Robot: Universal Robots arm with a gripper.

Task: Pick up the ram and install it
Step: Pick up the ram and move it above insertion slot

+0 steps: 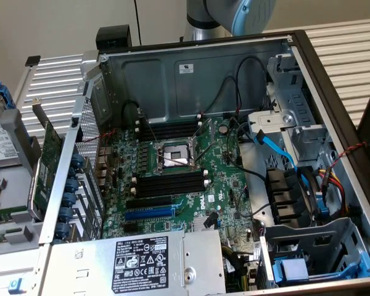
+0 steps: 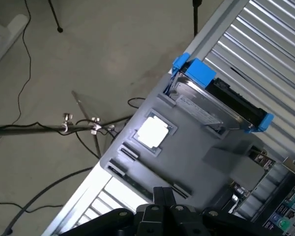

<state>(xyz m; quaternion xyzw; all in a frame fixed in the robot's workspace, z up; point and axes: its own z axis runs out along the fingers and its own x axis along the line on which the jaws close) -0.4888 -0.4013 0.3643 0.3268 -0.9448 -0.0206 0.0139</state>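
Here, the black end effector (image 2: 163, 192), clenched shut, hovers over the grey plastic tray (image 2: 196, 147), near its square white processor chip (image 2: 151, 132).

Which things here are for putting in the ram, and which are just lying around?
For the job: shut gripper; empty black memory slots on the motherboard.
Just lying about: hard drive; processor chip; green expansion card; power supply.

Arm (image 1: 227, 15): silver column and pale blue joint housing, upright at the top centre of the exterior view. Gripper (image 2: 163, 192): black body, jaws fully closed, fingers (image 2: 159, 197) pressed together.
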